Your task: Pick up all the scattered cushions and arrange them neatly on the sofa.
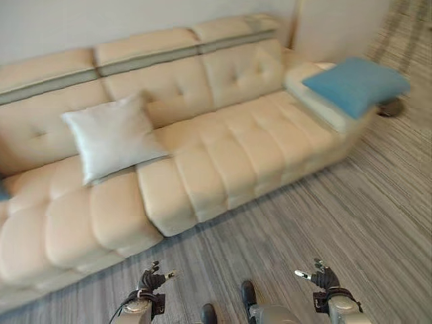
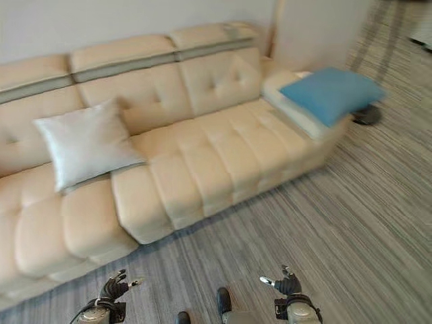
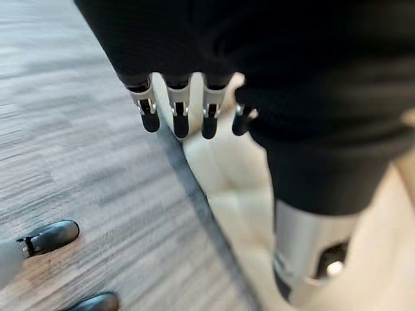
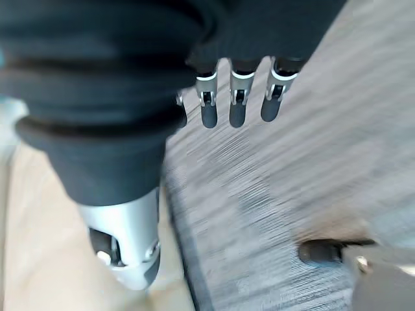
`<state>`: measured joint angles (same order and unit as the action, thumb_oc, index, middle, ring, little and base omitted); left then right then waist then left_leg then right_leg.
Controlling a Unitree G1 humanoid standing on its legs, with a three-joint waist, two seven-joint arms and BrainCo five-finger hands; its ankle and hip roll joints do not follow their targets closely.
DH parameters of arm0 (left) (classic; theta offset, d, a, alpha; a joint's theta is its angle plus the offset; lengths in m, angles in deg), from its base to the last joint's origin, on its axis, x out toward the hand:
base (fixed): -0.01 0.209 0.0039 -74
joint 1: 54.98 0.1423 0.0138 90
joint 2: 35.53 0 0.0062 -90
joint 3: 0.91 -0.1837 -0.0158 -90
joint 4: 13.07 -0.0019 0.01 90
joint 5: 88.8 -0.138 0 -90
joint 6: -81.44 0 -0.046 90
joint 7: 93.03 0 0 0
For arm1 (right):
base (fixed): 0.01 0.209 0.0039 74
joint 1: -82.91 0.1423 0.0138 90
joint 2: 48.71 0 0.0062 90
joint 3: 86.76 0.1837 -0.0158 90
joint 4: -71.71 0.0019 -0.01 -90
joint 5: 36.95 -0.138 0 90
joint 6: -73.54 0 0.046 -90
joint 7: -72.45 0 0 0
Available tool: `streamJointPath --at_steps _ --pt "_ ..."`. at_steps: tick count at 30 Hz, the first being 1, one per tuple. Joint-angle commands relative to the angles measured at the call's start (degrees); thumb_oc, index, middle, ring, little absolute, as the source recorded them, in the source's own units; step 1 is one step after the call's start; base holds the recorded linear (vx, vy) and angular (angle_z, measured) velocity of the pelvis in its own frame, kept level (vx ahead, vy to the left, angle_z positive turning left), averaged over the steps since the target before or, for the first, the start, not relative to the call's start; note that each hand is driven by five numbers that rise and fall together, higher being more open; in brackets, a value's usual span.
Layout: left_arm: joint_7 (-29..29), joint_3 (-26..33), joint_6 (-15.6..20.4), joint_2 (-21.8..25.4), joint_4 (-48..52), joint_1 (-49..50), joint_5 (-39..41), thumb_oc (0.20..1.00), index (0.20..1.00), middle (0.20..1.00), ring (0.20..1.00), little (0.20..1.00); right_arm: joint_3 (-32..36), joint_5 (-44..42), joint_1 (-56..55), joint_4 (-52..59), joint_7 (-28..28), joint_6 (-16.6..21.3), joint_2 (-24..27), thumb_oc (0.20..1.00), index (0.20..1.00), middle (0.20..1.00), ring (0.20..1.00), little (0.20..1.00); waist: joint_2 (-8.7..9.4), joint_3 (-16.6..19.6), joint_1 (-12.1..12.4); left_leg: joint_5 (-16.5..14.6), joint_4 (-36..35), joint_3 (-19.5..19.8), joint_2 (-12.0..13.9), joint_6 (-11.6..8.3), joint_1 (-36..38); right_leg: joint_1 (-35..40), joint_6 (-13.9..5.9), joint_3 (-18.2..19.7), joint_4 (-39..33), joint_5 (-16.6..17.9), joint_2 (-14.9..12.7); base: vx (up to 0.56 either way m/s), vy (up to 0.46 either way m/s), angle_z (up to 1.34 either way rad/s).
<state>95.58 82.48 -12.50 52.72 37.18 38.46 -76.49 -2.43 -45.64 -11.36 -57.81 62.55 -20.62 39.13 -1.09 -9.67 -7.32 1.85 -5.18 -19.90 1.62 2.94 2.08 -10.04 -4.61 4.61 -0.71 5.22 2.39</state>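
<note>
sofa: a long cream tufted leather sofa [image 1: 223, 155] stands against a pale wall [image 1: 101, 20], its seat running from the near left to the far right, with padded headrests along the top of the back.
floor: grey striped carpet floor [image 1: 351, 216] spreads in front of the sofa and past its right end.
armrest: the sofa's wide flat right armrest [image 1: 317, 101] lies at the far right end, beside a pale panel [image 1: 337, 27] of the wall.
blue cushion: a square blue fabric cushion [image 1: 356, 84] lies flat on that right armrest, one corner hanging past the outer edge.
white cushion: a square silvery-white fabric cushion [image 1: 111, 135] stands tilted on the seat towards the left, leaning against the backrest.
round object: a small dark round object [image 1: 390, 106] sits on the floor just beyond the armrest, partly behind the blue cushion; what it is i cannot tell.
blue scrap: a small bit of blue [image 1: 3, 192] shows on the seat at the left edge of the left eye view; i cannot tell what it is.
left hand: the left hand [image 1: 154, 278] hangs low over the carpet in front of the sofa, empty, fingers [image 3: 178, 120] straight and side by side.
right hand: the right hand [image 1: 324, 277] hangs low over the carpet to the right, empty, fingers [image 4: 237, 103] straight and slightly apart.
</note>
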Motion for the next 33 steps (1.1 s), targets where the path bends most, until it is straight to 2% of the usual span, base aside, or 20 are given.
streamJointPath --at_steps 1,2,3,5,6,8,12,13,15,16,17,19,20,21,24,26,27,28,30,33 --pt "0.21 0.19 2.07 2.63 0.78 -0.42 -1.84 1.0 1.0 1.0 1.0 1.0 2.04 -0.41 1.23 0.77 -0.93 1.54 2.29 1.0 1.0 1.0 1.0 1.0 0.49 -0.74 0.12 -6.07 0.18 -3.52 -1.17 -2.21 1.77 4.07 -4.36 -7.04 4.62 -6.3 -6.67 -0.04 -0.074 -2.06" --pt "0.45 0.6 2.13 2.78 1.15 -1.04 -1.81 1.0 1.0 1.0 1.0 1.0 2.83 -0.2 1.33 -0.77 -1.5 1.62 2.16 1.0 1.0 1.0 1.0 1.0 0.41 -1.12 1.13 -6.19 0.18 -7.64 -0.08 -2.95 2.58 4.22 -3.84 -20.14 5.75 -6.18 -10.23 -0.01 -0.084 -1.96" --pt "0.34 0.56 1.93 2.8 1.19 -1.36 -1.79 1.0 1.0 1.0 1.0 1.0 3.25 -0.33 1.58 -1.38 -1.68 1.39 2.24 1.0 1.0 1.0 1.0 1.0 0.63 -0.98 1.02 -6.37 0.18 -9.73 0.14 -3.17 3.28 3.87 -3.83 -23.98 5.92 -5.73 -10.96 0.02 -0.109 -2.0" --pt "0.33 0.49 1.89 2.81 0.65 -2.05 -1.96 1.0 1.0 1.0 1.0 1.0 3.62 -0.55 2.04 -3.36 -1.84 1.13 2.43 1.0 1.0 1.0 1.0 1.0 0.98 -0.49 1.03 -6.53 0.18 -13.31 0.25 -3.48 4.29 3.71 -4.27 -28.04 4.91 -4.68 -11.57 0.1 -0.11 -1.78" --pt "0.41 0.26 1.72 2.59 0.14 -2.7 -2.42 1.0 1.0 1.0 1.0 1.0 4.35 -0.56 2.34 -4.15 -2.43 0.94 2.67 1.0 1.0 1.0 1.0 1.0 1.22 0.14 1.39 -6.66 0.18 -16.43 0.46 -3.78 5.02 4.08 -4.88 -34.4 3.71 -3.04 -12.8 0.12 -0.181 -2.08" --pt "0.36 -0.21 1.37 2.61 0.11 -3.29 -2.91 1.0 1.0 1.0 1.0 1.0 5.04 -1.04 2.13 -4.52 -2.69 0.78 2.68 1.0 1.0 1.0 1.0 1.0 1.18 0.54 1.23 -6.64 0.18 -18.38 0.8 -4.13 5.47 4.4 -5.16 -38.27 2.74 -1.96 -13.5 0.14 -0.25 -1.47" --pt "0.74 -0.98 1.37 1.81 -2.74 -4.47 -3.67 1.0 1.0 1.0 1.0 1.0 6.14 -3.02 1.03 -6.25 -2.8 1.18 3.02 1.0 1.0 1.0 1.0 1.0 0.8 1.44 -0.86 -6.85 3.23 -20.55 2.51 -5.69 6.54 5.76 -4.03 -34.73 0.07 -4.02 -11.21 0.21 -0.317 -0.57" --pt "0.68 -0.87 1.57 1.77 -2.63 -4.54 -3.22 1.0 1.0 1.0 1.0 1.0 6.3 -3.65 1.01 -6.64 -2.78 1.37 3.27 1.0 1.0 1.0 1.0 1.0 0.8 1.39 -1.03 -7.63 6.84 -21.39 4.13 -6.61 6.6 6.24 -3.31 -33.82 -0.01 -5.2 -10.53 0.25 -0.399 -0.7" --pt "0.63 -0.84 1.62 1.48 -3.39 -5.04 -2.17 1.0 1.0 1.0 1.0 1.0 6.14 -4.39 1.1 -7.34 -2.78 1.51 3.66 1.0 1.0 1.0 1.0 1.0 0.95 1.13 -0.97 -5.19 15.74 -21.6 8.43 -8.99 5.22 8.31 -1.66 -32.51 -1.05 -7.12 -8.78 0.22 -0.364 -0.51" --pt "0.63 -0.84 1.62 1.48 -3.39 -5.04 -2.17 1.0 1.0 1.0 1.0 1.0 6.14 -4.39 1.1 -7.34 -2.78 1.51 3.66 1.0 1.0 1.0 1.0 1.0 0.95 1.13 -0.97 -5.19 15.74 -21.6 8.43 -8.99 5.22 8.31 -1.66 -32.51 -1.05 -7.12 -8.78 0.27 -0.361 -0.38" --pt "0.72 -0.66 2.07 0.85 -4.26 -5.05 0.43 1.0 1.0 1.0 1.0 1.0 5.49 -4.82 1.44 -7.26 -2.79 1.77 4.18 1.0 1.0 1.0 1.0 1.0 0.89 0.53 0.06 -1.61 21.54 -17.5 10.24 -10.37 3.95 10.24 -0.08 -30.55 -2.04 -8.61 -6.94 0.26 -0.318 -0.32" --pt "1.23 -0.08 2.38 0.43 -4.06 -4.59 2.64 1.0 1.0 1.0 1.0 1.0 4.77 -4.55 1.62 -6.27 -2.56 1.68 4.89 1.0 1.0 1.0 1.0 1.0 0.94 0.0 0.93 0.17 25.88 -10.61 10.24 -10.49 2.06 11.64 1.32 -27.83 -2.68 -9.75 -5.39 0.27 -0.306 -0.34" --pt "1.74 0.28 2.52 0.06 -3.68 -3.94 3.94 1.0 1.0 1.0 1.0 1.0 4.2 -4.25 1.69 -5.95 -2.42 1.52 5.23 1.0 1.0 1.0 1.0 1.0 0.89 -0.05 1.78 -0.83 26.67 -5.15 8.54 -9.3 0.75 11.9 1.8 -26.15 -2.7 -10.36 -4.91 0.21 -0.138 -0.78" --pt "2.11 0.6 2.84 -0.51 -3.79 -3.45 5.02 1.0 1.0 1.0 1.0 1.0 3.73 -4.23 2.11 -5.76 -2.33 1.58 5.55 1.0 1.0 1.0 1.0 1.0 0.77 -0.13 2.94 -2.62 26.54 0.79 5.22 -7.95 -1.25 12.02 1.98 -23.97 -2.55 -10.53 -4.62 0.21 -0.088 -1.23" --pt "2.37 1.26 2.8 -0.73 -3.28 -1.74 6.16 1.0 1.0 1.0 1.0 1.0 3.33 -4.66 2.39 -6.21 -1.73 1.73 5.58 1.0 1.0 1.0 1.0 1.0 1.46 -0.03 5.37 -5.17 22.3 10.41 -0.18 -5.04 -5.38 12.31 2.17 -19.8 -1.9 -10.77 -4.58 0.19 -0.083 -1.13" --pt "2.16 1.37 2.64 -0.83 -3.33 -1.4 6.13 1.0 1.0 1.0 1.0 1.0 3.2 -4.64 2.38 -6.39 -1.57 1.64 5.64 1.0 1.0 1.0 1.0 1.0 1.6 0.16 5.63 -5.6 20.72 12.65 -1.3 -4.71 -6.37 12.47 2.07 -19.4 -1.4 -11.1 -4.71 0.14 -0.051 -0.56" --pt "2.34 1.56 2.69 -0.84 -2.92 -0.93 6.31 1.0 1.0 1.0 1.0 1.0 3.09 -4.49 2.32 -6.75 -1.56 1.66 5.66 1.0 1.0 1.0 1.0 1.0 1.7 0.22 6.19 -5.82 17.71 15.19 -2.69 -4.59 -7.2 12.9 2.01 -18.7 -1.36 -11.47 -4.61 0.26 -0.066 -0.41" --pt "2.64 2.18 2.54 -1.0 -3.19 -0.24 6.93 1.0 1.0 1.0 1.0 1.0 2.64 -4.07 2.46 -7.05 -1.62 1.56 5.69 1.0 1.0 1.0 1.0 1.0 1.37 0.33 7.31 -2.67 10.75 19.02 -4.44 -5.16 -9.17 13.98 1.83 -18.02 -1.73 -11.76 -3.85 0.34 -0.082 -0.4" --pt "2.91 2.48 2.36 -1.12 -3.81 -0.13 7.06 1.0 1.0 1.0 1.0 1.0 2.19 -3.67 2.68 -7.45 -1.72 1.57 5.92 1.0 1.0 1.0 1.0 1.0 0.85 -0.01 8.18 2.4 5.03 20.93 -4.68 -6.1 -11.01 15.31 2.05 -17.6 -1.66 -12.14 -3.1 0.3 -0.058 -0.19" --pt "3.39 3.03 2.45 -1.2 -5.42 -0.36 7.46 1.0 1.0 1.0 1.0 1.0 1.94 -3.62 3.35 -8.06 -1.91 1.74 6.17 1.0 1.0 1.0 1.0 1.0 0.04 -0.44 8.67 4.44 0.18 19.81 -4.59 -7.58 -13.42 17.47 1.91 -17.27 -1.47 -13.8 -2.3 0.31 0.0 -0.45"
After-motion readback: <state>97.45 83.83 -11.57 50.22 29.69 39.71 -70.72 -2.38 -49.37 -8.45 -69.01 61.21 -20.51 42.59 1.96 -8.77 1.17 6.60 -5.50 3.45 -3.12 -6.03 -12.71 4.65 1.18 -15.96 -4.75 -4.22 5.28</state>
